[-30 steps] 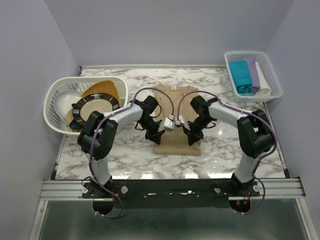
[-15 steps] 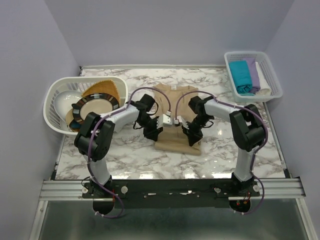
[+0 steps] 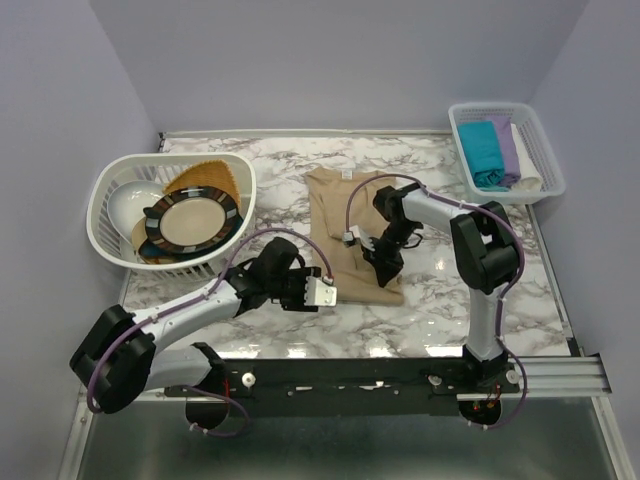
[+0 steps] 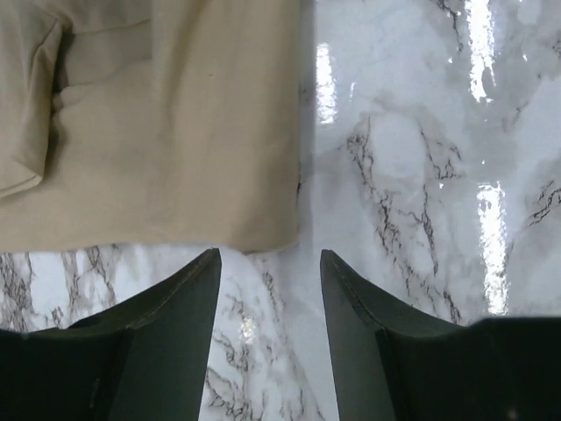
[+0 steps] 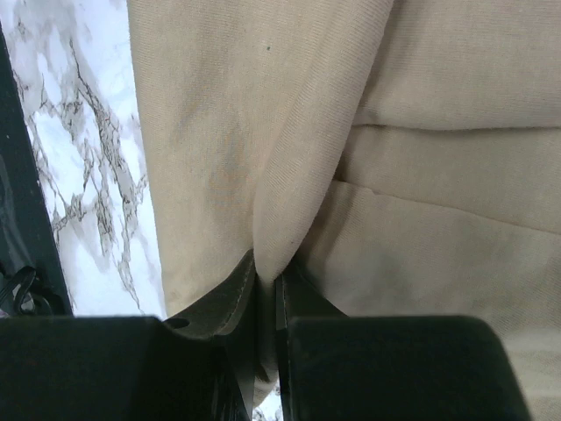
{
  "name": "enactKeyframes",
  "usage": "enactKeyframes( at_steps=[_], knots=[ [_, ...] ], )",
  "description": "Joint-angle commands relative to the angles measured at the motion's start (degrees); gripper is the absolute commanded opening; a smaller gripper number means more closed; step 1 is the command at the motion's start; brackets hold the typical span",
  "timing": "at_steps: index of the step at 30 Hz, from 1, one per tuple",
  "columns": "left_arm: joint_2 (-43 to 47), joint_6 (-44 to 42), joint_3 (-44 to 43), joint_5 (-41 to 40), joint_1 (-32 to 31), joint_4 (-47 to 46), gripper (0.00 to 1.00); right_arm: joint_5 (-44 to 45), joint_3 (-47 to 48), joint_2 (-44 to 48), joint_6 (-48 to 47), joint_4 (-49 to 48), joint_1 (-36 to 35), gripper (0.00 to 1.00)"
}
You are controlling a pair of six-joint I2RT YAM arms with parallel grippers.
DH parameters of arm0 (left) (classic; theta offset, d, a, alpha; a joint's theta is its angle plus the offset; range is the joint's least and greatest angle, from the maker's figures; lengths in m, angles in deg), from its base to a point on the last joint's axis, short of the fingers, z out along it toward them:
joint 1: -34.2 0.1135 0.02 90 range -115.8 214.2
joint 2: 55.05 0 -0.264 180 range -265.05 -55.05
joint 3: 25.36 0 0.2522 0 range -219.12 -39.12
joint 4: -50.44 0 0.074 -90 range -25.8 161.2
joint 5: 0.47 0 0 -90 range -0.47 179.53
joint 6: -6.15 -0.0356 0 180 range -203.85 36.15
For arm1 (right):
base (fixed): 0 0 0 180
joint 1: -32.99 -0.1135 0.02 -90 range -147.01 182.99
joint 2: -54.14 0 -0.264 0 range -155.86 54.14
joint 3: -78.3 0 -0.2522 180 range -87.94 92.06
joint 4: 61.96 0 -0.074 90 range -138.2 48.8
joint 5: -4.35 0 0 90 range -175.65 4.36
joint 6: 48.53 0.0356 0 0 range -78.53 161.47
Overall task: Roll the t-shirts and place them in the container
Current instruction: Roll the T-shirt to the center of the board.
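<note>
The left gripper (image 4: 269,263) has let go and pulled back, jaws wide and empty, with the folded beige t-shirt (image 4: 175,132) just ahead of it on the desk (image 4: 412,175). The right gripper (image 5: 266,263) still pinches a fold narrowly, so rolling seems to have started.

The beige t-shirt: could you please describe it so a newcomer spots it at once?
Find the marble table. In its middle lies the beige t-shirt, folded lengthwise. Unlike the teal t-shirt in the far-right basket, it is tan and lies loose.

Marble table (image 3: 275,170) — beige t-shirt (image 3: 335,215), round basket (image 3: 105,228), rectangular basket (image 3: 541,150).
</note>
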Motion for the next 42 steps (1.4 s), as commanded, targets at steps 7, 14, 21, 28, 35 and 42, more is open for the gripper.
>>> enactKeyframes(
  at_steps=[7, 14, 21, 28, 35, 42],
  knots=[
    [-5.3, 2.7, 5.3, -12.2, -9.7, -25.4, 0.65, 0.6, 4.2, -2.4, -1.8, 2.6, -1.9, 0.15],
    [-8.6, 1.7, 3.7, -13.3, -12.6, -23.4, 0.65, 0.2, 5.0, -3.7, -3.1, 3.5, -2.8, 0.15],
    [-10.3, 0.4, 3.0, -15.2, -13.8, -18.0, 0.63, 0.0, 5.9, -5.1, -3.6, 3.5, -2.9, 0.15],
    [-14.9, -2.5, 4.3, -23.0, -14.0, -20.1, 0.57, -0.2, 6.8, -5.8, -3.5, 3.6, -2.8, 0.15],
    [-16.3, -5.3, 2.6, -20.9, -14.0, -16.1, 0.09, 0.1, 6.6, -5.5, -0.8, 2.0, -2.8, 0.24],
    [-12.6, -2.8, 0.0, -15.6, -13.3, -9.3, 0.00, 2.0, 3.9, 6.7, 7.1, -6.6, 2.0, 0.59]
  ],
)
